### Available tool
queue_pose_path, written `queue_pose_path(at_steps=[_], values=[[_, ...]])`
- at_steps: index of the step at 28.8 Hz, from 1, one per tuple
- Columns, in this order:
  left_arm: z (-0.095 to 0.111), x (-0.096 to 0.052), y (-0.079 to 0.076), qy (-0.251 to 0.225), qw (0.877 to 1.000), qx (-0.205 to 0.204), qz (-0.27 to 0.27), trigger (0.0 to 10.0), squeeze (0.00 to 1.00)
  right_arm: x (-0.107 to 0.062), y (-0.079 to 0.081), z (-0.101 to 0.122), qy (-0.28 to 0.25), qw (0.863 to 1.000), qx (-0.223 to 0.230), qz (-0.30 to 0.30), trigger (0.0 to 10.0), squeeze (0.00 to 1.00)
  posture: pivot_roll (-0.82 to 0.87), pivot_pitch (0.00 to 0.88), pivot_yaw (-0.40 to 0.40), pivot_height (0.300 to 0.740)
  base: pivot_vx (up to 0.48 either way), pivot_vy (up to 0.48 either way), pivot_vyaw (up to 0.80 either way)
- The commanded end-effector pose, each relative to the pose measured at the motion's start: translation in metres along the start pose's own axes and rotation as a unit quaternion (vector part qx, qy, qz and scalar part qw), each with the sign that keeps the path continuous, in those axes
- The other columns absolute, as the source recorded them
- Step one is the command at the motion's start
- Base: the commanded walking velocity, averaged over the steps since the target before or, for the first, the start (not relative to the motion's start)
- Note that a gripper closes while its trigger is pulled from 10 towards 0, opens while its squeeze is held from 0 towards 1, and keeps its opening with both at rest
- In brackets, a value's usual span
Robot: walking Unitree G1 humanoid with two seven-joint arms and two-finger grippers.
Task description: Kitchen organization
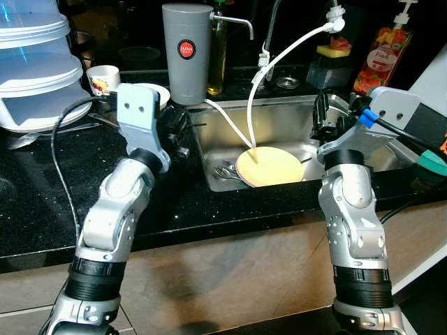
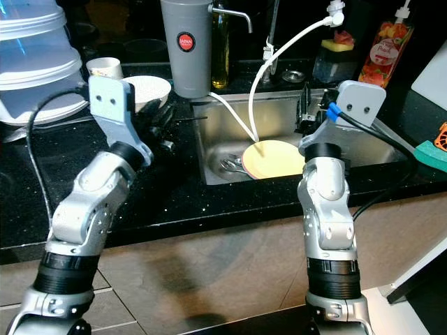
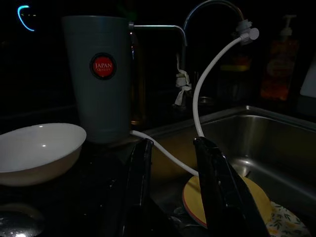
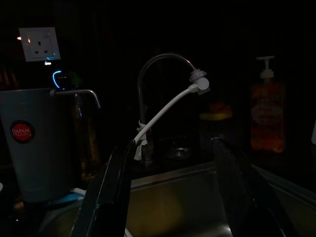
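Note:
A yellow plate (image 1: 271, 166) lies in the steel sink (image 1: 230, 125) on top of a patterned plate, with spoons (image 1: 225, 172) beside it. A white bowl (image 3: 39, 150) rests on the black counter next to a grey canister (image 1: 186, 52). My left gripper (image 1: 179, 130) hovers over the counter at the sink's left rim, open and empty, between the bowl and the sink. Over the right part of the sink my right gripper (image 1: 321, 115) is held open with nothing between its fingers (image 4: 111, 192), pointing toward the faucet (image 4: 163, 64).
A white hose (image 1: 279, 59) runs from the faucet down onto the plate. A small cup (image 1: 103, 78) and stacked plastic containers (image 1: 31, 63) stand at the back left. An orange soap bottle (image 1: 380, 56) and a sponge holder (image 1: 332, 56) stand behind the sink.

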State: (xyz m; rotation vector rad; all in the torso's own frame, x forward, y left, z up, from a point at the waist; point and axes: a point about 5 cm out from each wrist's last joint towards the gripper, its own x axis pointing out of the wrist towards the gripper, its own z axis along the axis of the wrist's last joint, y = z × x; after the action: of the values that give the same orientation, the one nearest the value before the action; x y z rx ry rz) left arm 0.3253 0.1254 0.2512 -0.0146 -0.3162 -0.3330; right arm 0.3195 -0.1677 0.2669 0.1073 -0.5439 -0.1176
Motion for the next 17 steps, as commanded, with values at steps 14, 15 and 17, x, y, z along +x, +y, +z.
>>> queue_pose_path(at_steps=[14, 15, 17], values=[[-0.0085, -0.0011, -0.0027, 0.01, 1.0, 0.026, -0.004, 10.0, 0.0, 0.0005, -0.0006, -0.0073, 0.015, 1.0, -0.005, -0.006, 10.0, 0.0, 0.09, 0.0, -0.032, 0.74, 0.0, 0.0, 0.0], [-0.0082, -0.0001, -0.0031, 0.009, 1.0, 0.028, -0.001, 10.0, 0.0, 0.0002, -0.0012, -0.0081, 0.017, 1.0, -0.005, -0.006, 10.0, 0.0, 0.09, 0.0, -0.032, 0.74, 0.0, 0.0, 0.0], [-0.0082, 0.0003, -0.0035, 0.009, 0.999, 0.031, -0.002, 10.0, 0.0, 0.0002, -0.0013, -0.0089, 0.019, 1.0, -0.006, -0.007, 10.0, 0.0, 0.09, 0.0, -0.032, 0.74, 0.0, 0.0, 0.0]])
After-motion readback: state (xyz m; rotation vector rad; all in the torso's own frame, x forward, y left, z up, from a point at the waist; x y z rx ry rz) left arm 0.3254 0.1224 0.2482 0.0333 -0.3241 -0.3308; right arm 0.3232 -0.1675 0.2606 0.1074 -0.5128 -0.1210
